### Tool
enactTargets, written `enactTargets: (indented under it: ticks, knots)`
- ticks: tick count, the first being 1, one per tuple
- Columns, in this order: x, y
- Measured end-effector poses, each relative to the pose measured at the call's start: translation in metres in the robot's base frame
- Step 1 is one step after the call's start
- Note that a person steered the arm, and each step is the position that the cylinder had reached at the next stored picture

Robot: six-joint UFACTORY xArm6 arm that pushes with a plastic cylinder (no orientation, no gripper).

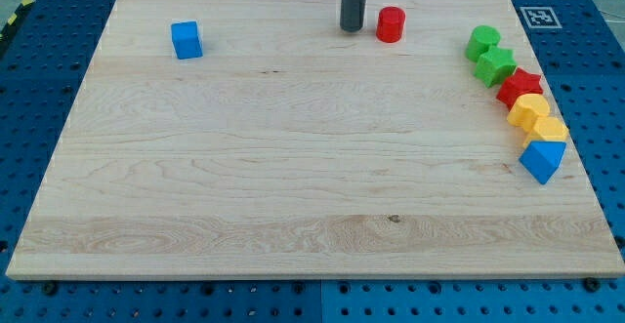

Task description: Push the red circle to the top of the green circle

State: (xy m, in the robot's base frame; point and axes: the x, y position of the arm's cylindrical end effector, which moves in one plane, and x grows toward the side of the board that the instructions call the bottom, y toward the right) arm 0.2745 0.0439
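Camera view: pale wooden board (293,167) on blue pegboard table (39,99).

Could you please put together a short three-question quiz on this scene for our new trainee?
1. True or false: my tip is touching the green circle.
2. On which side of the red circle is my tip: A) the view's left, B) the view's right, C) the view's bottom?
3. Which block lies alone near the view's top left of the board?

Key:
1. False; the tip is far to the view's left of the green circle.
2. A; it is close beside the red circle, and contact cannot be told.
3. The blue cube.
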Motion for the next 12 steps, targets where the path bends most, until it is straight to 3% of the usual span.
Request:
enactTargets:
  ticks: [4, 8, 12]
  knots:
    - [0.000, 0.098]
    - [-0.023, 0.111]
    - [-0.025, 0.168]
